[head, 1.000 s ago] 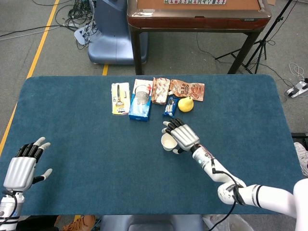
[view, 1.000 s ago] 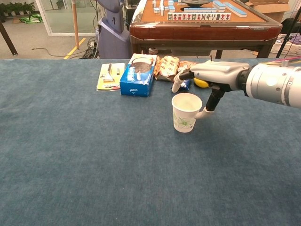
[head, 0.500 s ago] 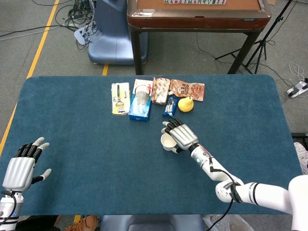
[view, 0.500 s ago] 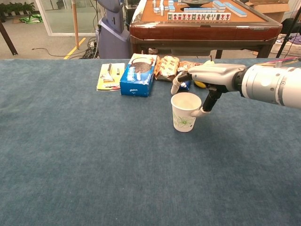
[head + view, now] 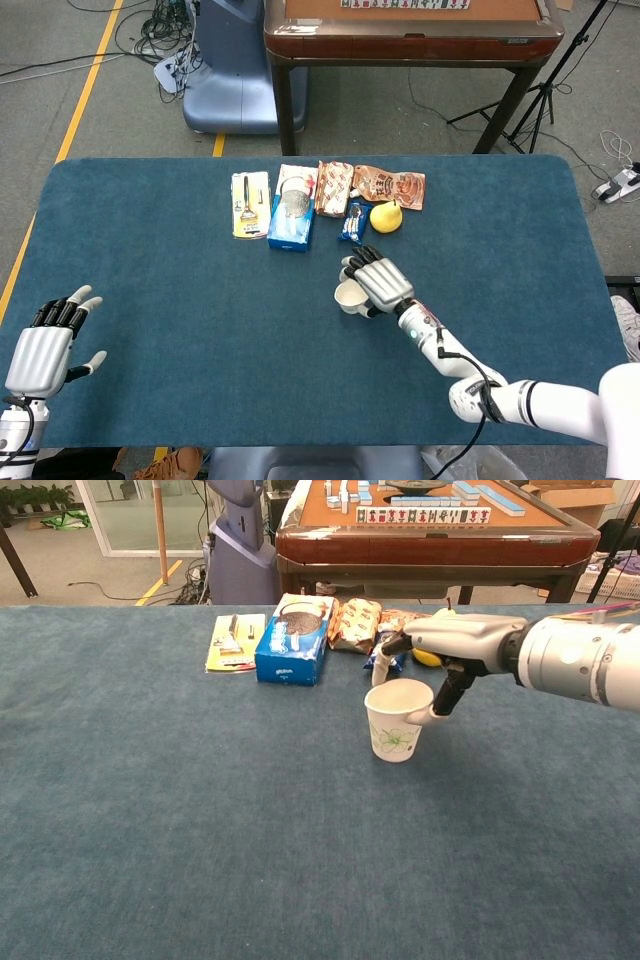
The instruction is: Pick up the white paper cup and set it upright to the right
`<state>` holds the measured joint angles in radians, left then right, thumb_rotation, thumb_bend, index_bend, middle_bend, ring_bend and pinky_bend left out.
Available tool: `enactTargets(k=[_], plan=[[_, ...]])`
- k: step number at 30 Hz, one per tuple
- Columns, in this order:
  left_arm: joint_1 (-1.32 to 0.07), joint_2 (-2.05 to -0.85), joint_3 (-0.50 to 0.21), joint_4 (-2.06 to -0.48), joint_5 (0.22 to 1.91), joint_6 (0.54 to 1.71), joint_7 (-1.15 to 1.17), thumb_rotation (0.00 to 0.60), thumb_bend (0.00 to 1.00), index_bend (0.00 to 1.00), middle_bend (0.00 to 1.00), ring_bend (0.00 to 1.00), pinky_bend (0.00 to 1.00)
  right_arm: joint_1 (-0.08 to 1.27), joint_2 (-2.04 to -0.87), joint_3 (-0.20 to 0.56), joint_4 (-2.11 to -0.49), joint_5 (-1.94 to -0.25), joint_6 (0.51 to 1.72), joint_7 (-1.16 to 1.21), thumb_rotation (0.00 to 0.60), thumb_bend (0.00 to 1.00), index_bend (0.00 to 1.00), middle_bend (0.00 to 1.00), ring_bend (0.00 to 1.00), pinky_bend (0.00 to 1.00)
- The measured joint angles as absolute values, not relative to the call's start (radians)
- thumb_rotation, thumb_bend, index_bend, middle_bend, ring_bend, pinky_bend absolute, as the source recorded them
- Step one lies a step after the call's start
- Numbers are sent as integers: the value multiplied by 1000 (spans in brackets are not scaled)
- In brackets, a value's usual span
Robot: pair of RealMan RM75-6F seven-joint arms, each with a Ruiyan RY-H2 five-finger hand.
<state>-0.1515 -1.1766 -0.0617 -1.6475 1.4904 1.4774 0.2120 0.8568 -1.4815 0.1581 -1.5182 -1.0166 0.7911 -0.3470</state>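
Note:
The white paper cup [image 5: 349, 296] [image 5: 397, 725], printed with a green leaf, stands mouth up on the blue table [image 5: 180, 300] just right of centre. My right hand [image 5: 380, 283] [image 5: 455, 645] reaches over it from the right. The thumb presses the cup's right side below the rim, and the fingers curl against the far rim, so the cup is gripped. In the chest view the rim leans a little. My left hand [image 5: 42, 355] is held above the table's near left corner with its fingers spread and nothing in it; it shows only in the head view.
A row of items lies along the far side: a yellow fork packet [image 5: 250, 204], a blue tissue box [image 5: 292, 220], snack bags [image 5: 334, 187], a small blue pack [image 5: 352, 222] and a pear [image 5: 386, 216]. A wooden mahjong table [image 5: 410, 30] stands beyond the table.
My right hand has closed in on the cup and nudged it slightly right; the rim now leans a little. The left hand has barely moved.

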Motion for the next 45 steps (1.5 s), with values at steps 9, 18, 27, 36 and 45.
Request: enactTargets(k=[9, 18, 27, 36, 45], plan=[[-154, -1176, -63, -1648, 1491, 1475, 212, 600, 146, 218, 126, 161, 143, 841, -1460, 150, -1532, -1042, 819, -322, 600, 311, 387, 213, 10, 0], [-155, -1177, -63, -1649, 1494, 1474, 210, 600, 146, 218, 126, 161, 143, 827, -1360, 126, -1595, -1060, 845, -379, 600, 314, 393, 226, 19, 0], [-159, -1188, -62, -1640, 1496, 1468, 204, 600, 146, 218, 126, 161, 143, 838, -1228, 61, -1679, -997, 853, -603, 600, 323, 393, 227, 19, 0], [-157, -1190, -60, -1638, 1495, 1469, 205, 600, 146, 218, 126, 161, 143, 888, -1185, -36, -1711, -884, 864, -884, 600, 341, 394, 239, 19, 0], [-154, -1188, -57, -1639, 1494, 1470, 206, 600, 146, 218, 126, 161, 143, 909, -1242, -77, -1707, -856, 910, -961, 600, 311, 380, 207, 19, 0]])
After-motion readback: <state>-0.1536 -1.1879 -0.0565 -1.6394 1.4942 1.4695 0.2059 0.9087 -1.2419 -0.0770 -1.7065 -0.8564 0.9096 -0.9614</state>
